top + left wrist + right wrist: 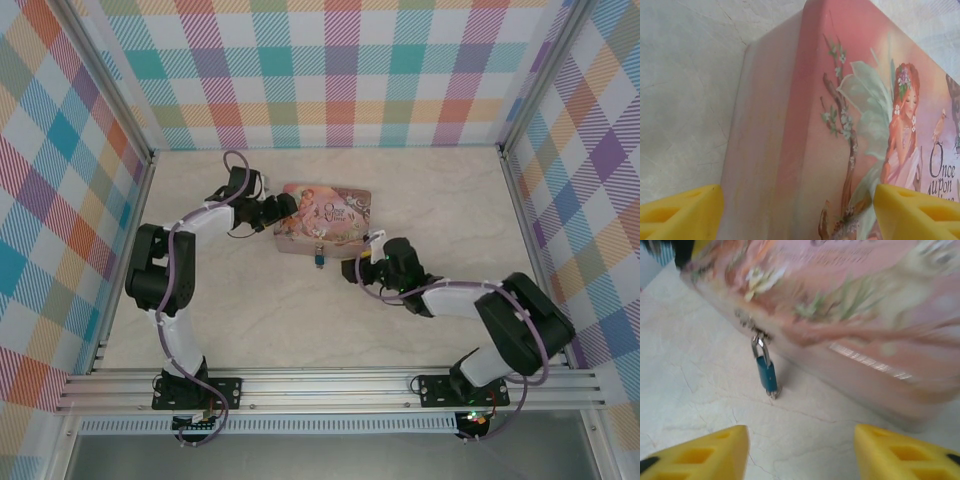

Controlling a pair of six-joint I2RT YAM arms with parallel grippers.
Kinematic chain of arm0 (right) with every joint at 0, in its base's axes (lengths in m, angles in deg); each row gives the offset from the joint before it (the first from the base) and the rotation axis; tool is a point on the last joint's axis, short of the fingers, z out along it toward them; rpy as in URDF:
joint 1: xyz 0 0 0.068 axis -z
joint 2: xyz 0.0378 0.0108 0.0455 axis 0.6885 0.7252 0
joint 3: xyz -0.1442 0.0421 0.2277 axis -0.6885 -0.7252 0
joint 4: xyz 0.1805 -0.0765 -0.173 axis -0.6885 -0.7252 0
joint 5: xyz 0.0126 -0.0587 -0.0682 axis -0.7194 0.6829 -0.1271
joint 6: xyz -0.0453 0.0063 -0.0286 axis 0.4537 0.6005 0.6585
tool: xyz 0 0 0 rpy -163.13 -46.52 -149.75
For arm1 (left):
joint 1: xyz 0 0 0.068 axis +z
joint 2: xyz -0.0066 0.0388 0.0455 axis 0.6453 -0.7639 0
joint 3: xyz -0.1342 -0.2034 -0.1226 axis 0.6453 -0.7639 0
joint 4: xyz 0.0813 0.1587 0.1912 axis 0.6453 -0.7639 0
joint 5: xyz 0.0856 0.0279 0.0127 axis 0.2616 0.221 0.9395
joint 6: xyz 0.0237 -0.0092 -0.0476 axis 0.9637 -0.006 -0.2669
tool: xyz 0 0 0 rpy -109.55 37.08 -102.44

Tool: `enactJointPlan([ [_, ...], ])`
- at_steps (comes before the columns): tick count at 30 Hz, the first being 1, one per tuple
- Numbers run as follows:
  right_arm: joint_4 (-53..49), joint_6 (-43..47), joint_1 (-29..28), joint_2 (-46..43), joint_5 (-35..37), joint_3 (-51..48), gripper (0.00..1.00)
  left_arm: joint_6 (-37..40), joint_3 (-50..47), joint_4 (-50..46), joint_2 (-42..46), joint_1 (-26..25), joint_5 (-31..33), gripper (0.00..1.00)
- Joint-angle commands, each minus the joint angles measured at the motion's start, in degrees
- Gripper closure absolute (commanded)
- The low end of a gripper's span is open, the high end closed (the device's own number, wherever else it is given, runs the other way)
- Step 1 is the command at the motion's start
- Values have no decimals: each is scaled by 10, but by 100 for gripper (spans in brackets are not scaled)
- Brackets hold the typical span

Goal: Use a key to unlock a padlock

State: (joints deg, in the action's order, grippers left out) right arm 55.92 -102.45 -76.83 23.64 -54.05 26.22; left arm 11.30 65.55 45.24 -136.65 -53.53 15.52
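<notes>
At far left, the left gripper [797, 202] is seen at the left end of the pink tin [335, 212]. Its 2 yellow fingers [685, 215] are spread wide w/ the tin's edge btw. them, 1 beside the side wall and the other over the pictured lid. No clamping can be made out, so it is read as open and holding nothing.

The tin is laid flat on the pale table [250, 330], approx. mid-table. The padlock [766, 371] is hung from the hasp [747, 322] on the tin's near wall. The blue body points down, the shackle [759, 346] is passed through the hasp, and the low end is at or just above the table. Whether the shackle is latched can't be told, as the wrist view is blurred. A small bright stub is seen under the base. It is prob. the key [773, 391] seated in the keyhole, but too small to be sure.

To the right, the right gripper [801, 440] is set low, near the padlock and pointed at it. Its jaws are wide apart w/ nothing btw. them.

Handling, as judged: lock and key are rigid metal, very light and smooth, so they are easily slipped or knocked. The padlock is free to swing on the hasp and is expected to twist away unless its body is pinched across the flat sides. The key is best taken by its exposed head w/ a square, shallow pinch and turned gently, since a thin key could be bent by side load. The tin prob. slides, so it should be braced at its left end.
</notes>
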Motion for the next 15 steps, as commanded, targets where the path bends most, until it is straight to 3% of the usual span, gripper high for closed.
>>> enactJointPlan([
  [1, -113, -35, 35, -33, -47, 41, 20, 14, -5, 9, 2, 4, -17, 24],
  [3, -143, -77, 60, -40, -49, 57, 4, 16, -12, 10, 4, 3, -18, 26],
  [4, -154, -101, 74, -40, -49, 64, 0, 17, -18, 10, 6, 3, -20, 28],
  [8, -165, -149, 116, -20, -77, 92, 0, 18, -40, 13, 18, -1, -16, 30],
  [15, -195, -141, 125, 66, -137, 180, 0, 16, -92, 23, 55, -12, -11, 35],
])
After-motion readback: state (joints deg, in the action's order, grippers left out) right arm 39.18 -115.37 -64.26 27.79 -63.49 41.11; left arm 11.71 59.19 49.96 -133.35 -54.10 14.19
